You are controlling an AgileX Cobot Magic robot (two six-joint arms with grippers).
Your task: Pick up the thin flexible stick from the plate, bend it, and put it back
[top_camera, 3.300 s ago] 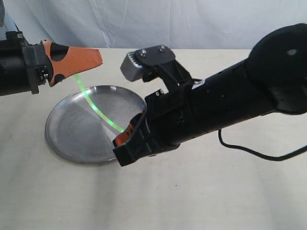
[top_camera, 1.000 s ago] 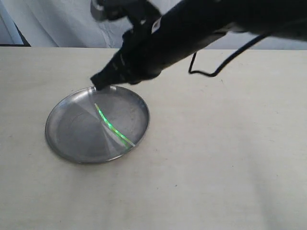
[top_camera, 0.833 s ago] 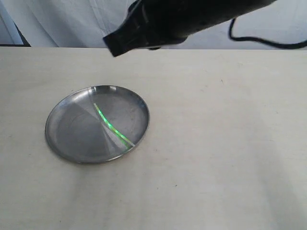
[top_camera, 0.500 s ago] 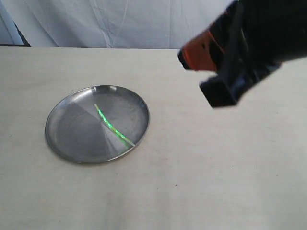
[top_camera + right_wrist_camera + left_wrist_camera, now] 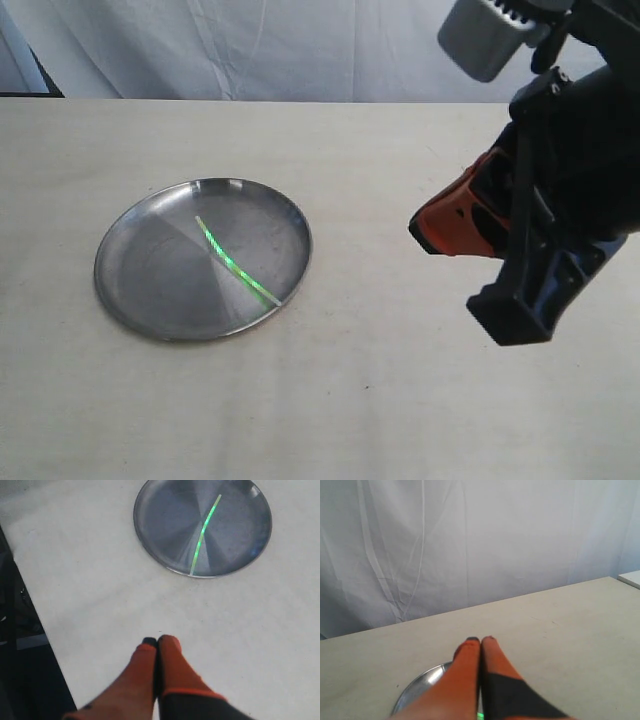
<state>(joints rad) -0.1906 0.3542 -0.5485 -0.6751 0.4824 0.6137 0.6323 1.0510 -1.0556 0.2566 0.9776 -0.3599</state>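
Exterior view: the stick [image 5: 235,262] lies diagonally in the plate [image 5: 128,300], running from the far middle to the near-right rim, with nothing gripping it. The right gripper [image 5: 418,228] hangs over the table [image 5: 380,400], well to the right of the plate — orange fingers pressed together, empty. Left wrist view: the left gripper [image 5: 480,640] is also clenched on nothing, with the plate's edge showing just past its tips.

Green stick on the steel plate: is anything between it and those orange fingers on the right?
Nothing visible: only bare beige tabletop between the thin yellow-green stick on the round steel plate and the right orange fingers.
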